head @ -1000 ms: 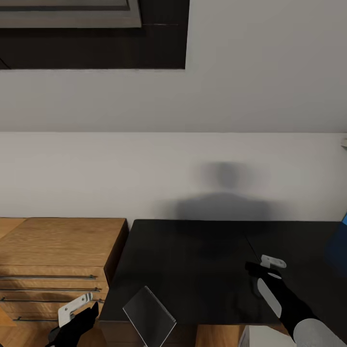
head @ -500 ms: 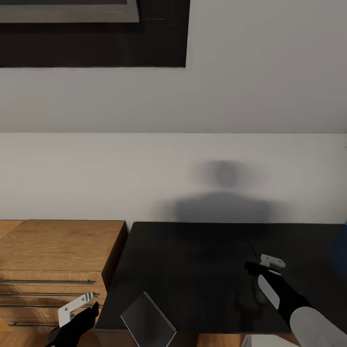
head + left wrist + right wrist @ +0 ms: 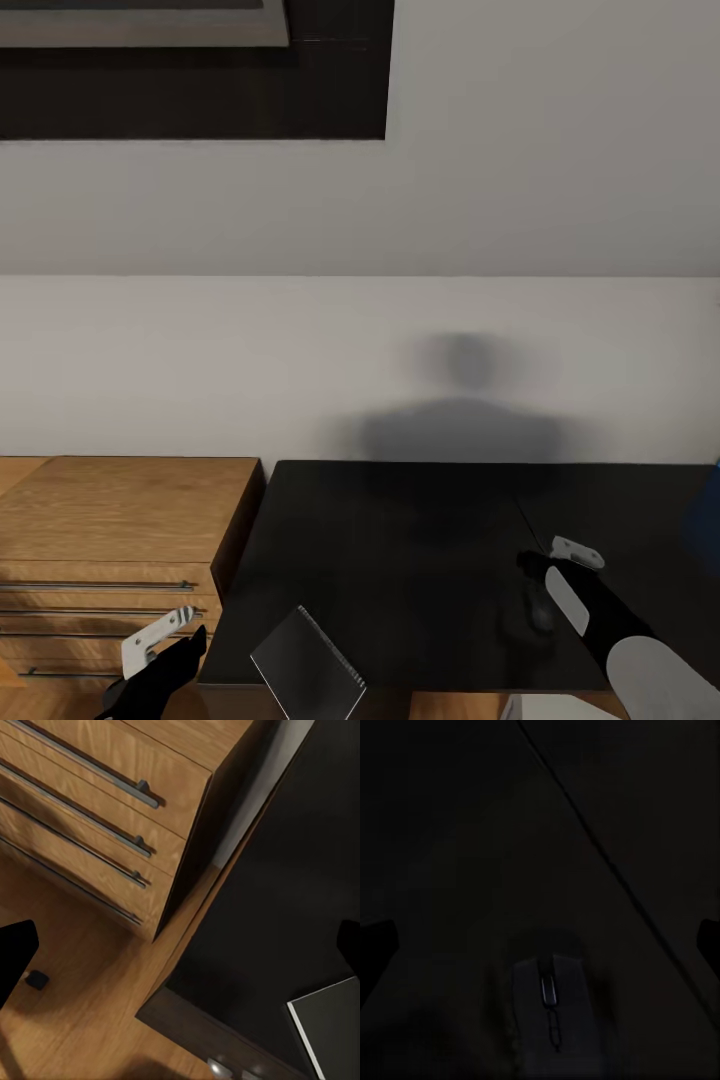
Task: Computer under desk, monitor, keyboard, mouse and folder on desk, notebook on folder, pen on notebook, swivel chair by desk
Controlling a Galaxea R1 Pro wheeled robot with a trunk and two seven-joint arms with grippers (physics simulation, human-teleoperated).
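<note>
The black desk spreads across the lower half of the head view. My right gripper hovers low over its right part, open. In the right wrist view the small dark mouse lies on the desktop, just short of the gap between the spread fingertips. The thin grey folder stands tilted at the desk's front edge, and what it rests on is hidden. My left gripper hangs open, holding nothing, left of the folder and in front of the dresser. Something blue shows at the right edge.
A light wooden dresser with long bar handles stands against the desk's left side. A white wall runs behind both. The light grey-white computer pokes out below the desk's front edge. Wooden floor lies under the left gripper.
The view shifted slightly at first. My right gripper has since crept a little to the right and nearer over the desk. The left gripper and the folder keep their places.
</note>
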